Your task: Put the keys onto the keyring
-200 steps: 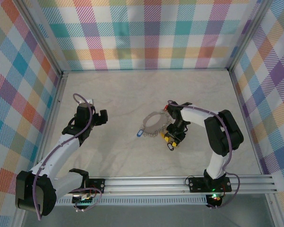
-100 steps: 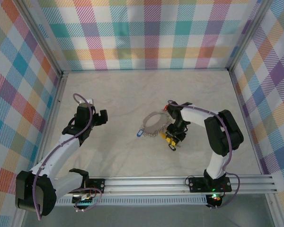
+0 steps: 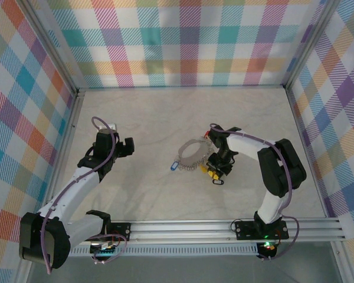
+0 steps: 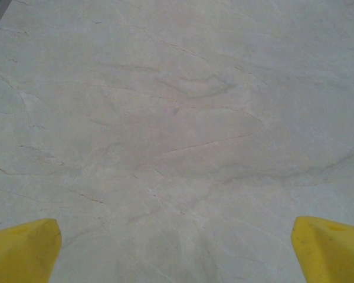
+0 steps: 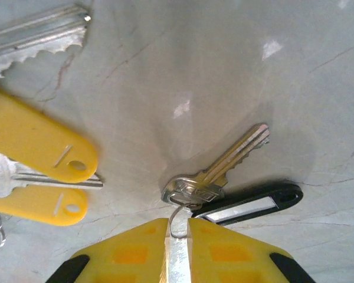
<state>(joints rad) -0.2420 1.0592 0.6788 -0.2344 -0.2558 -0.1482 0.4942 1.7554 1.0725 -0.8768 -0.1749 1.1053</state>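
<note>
In the right wrist view my right gripper (image 5: pixel 177 233) has its yellow fingers (image 5: pixel 127 250) nearly together on the thin wire loop (image 5: pixel 176 219) of a silver key (image 5: pixel 224 168) with a black tag (image 5: pixel 253 203). That key lies on the table just ahead of the tips. Two yellow-tagged keys (image 5: pixel 41 141) lie to the left, and another key blade (image 5: pixel 38 32) sits at the top left. From above, the keyring (image 3: pixel 192 154) lies left of my right gripper (image 3: pixel 215 174), with a blue-tagged key (image 3: pixel 173 167) at its lower left. My left gripper (image 3: pixel 128 146) is open over bare table, its fingertips (image 4: pixel 20 250) wide apart.
Checked walls enclose the pale marble-patterned table (image 3: pixel 153 118) on three sides. A metal rail (image 3: pixel 224 227) runs along the near edge by the arm bases. Bare surface lies between my left gripper and the keyring.
My right gripper's fingers have drawn together on the black-tagged key's wire loop, and that key has shifted slightly. The left arm has not moved.
</note>
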